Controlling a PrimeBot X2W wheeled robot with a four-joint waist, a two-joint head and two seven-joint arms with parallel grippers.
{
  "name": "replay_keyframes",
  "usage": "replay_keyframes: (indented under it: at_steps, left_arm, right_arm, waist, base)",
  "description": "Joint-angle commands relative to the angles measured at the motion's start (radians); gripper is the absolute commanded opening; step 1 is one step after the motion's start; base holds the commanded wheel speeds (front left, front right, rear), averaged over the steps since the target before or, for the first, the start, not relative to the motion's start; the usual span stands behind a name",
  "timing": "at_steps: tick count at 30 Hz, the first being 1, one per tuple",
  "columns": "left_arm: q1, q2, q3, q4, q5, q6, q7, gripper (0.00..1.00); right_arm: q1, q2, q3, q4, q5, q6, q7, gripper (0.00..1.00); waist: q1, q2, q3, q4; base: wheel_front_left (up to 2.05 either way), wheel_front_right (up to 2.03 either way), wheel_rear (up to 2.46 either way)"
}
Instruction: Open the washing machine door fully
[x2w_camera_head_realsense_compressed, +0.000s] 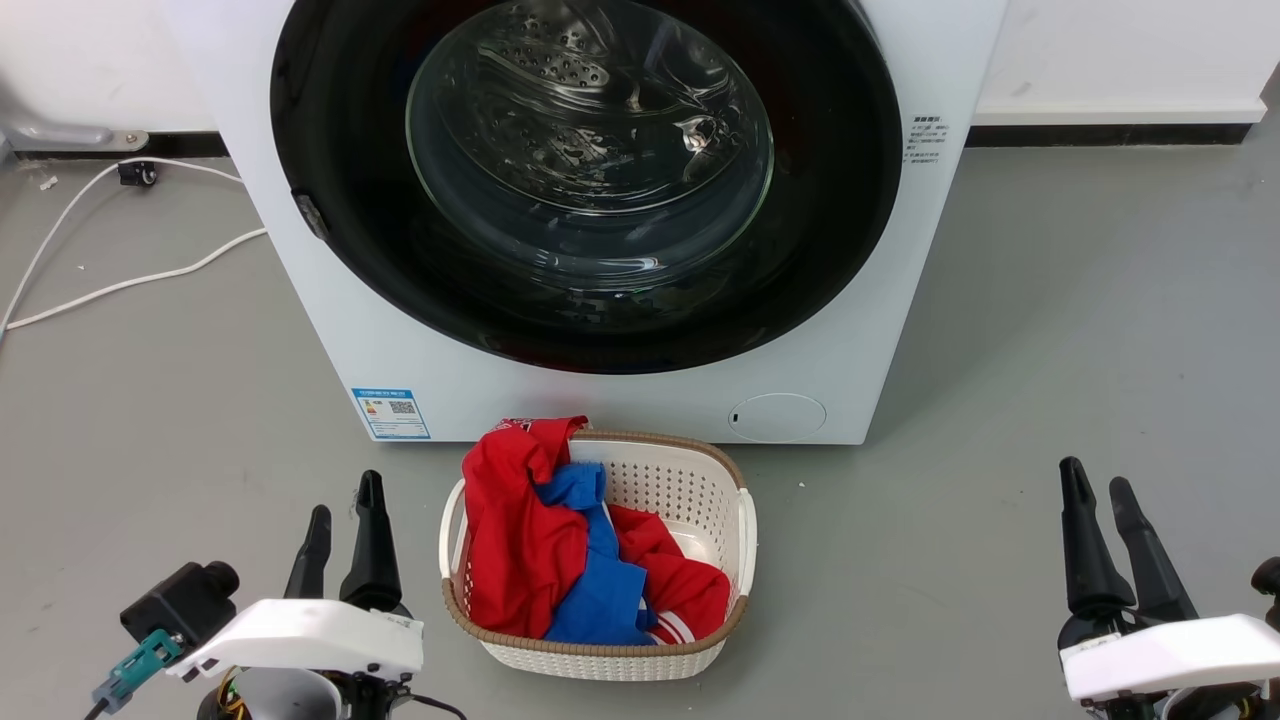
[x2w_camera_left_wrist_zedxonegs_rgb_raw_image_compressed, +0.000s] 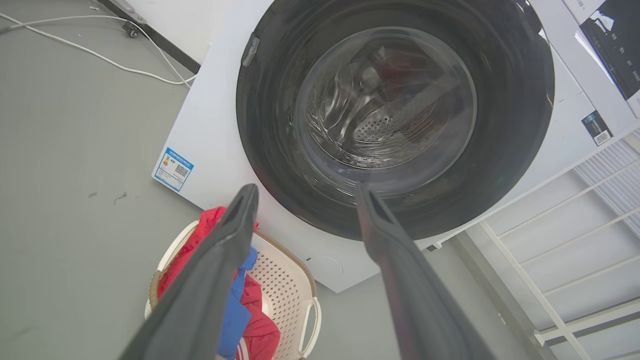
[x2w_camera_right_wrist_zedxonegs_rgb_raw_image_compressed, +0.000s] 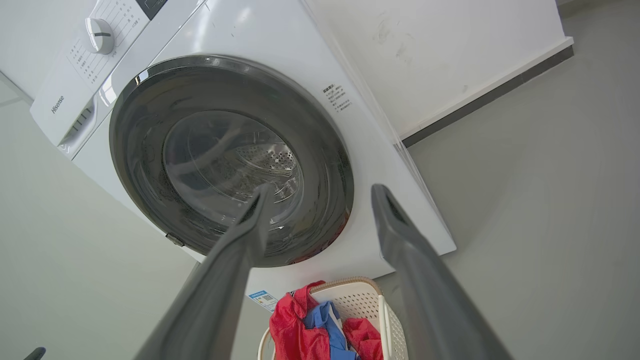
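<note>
**Head view.** The washing machine door (x2w_camera_head_realsense_compressed: 590, 180) is shut, flush in the front of the washing machine (x2w_camera_head_realsense_compressed: 620, 400). It lies ahead of and above both grippers. The left gripper (x2w_camera_head_realsense_compressed: 345, 500) and right gripper (x2w_camera_head_realsense_compressed: 1095, 478) sit low, either side of the laundry basket (x2w_camera_head_realsense_compressed: 745, 530), fingers apart and empty. A small grey tab (x2w_camera_head_realsense_compressed: 310, 215) sits on the door's left rim. I judge it to be the pull point, with the left arm nearer.

**Left wrist view.** The fingers are spread wide and aim at the door's lower half, with the tab above and to their left. There is bare floor (x2w_camera_left_wrist_zedxonegs_rgb_raw_image_compressed: 75, 200) on the left and a white rack (x2w_camera_left_wrist_zedxonegs_rgb_raw_image_compressed: 575, 240) close on the right.

**Right wrist view.** The fingers are wide and empty. There is open floor to the right.
</note>
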Motion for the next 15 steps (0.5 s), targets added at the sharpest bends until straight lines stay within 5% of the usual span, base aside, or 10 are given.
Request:
replay_keyframes:
  at_steps: [1, 15]
  left_arm:
    - [-0.002, 0.011, -0.007, -0.022, 0.033, 0.008, -0.012, 1.00]
    - [0.020, 0.033, -0.064, -0.055, 0.214, 0.040, -0.059, 1.00]
  right_arm:
    - [-0.003, -0.002, 0.002, -0.023, -0.037, 0.002, -0.011, 1.00]
    - [0.030, -0.001, 0.000, -0.051, -0.221, 0.002, -0.058, 1.00]
  waist:
    - [0.0000, 0.0000, 0.000, 0.000]
    - [0.0000, 0.0000, 0.000, -0.001]
  base:
    - [0.00, 0.00, 0.00]
    - [0.00, 0.00, 0.00]
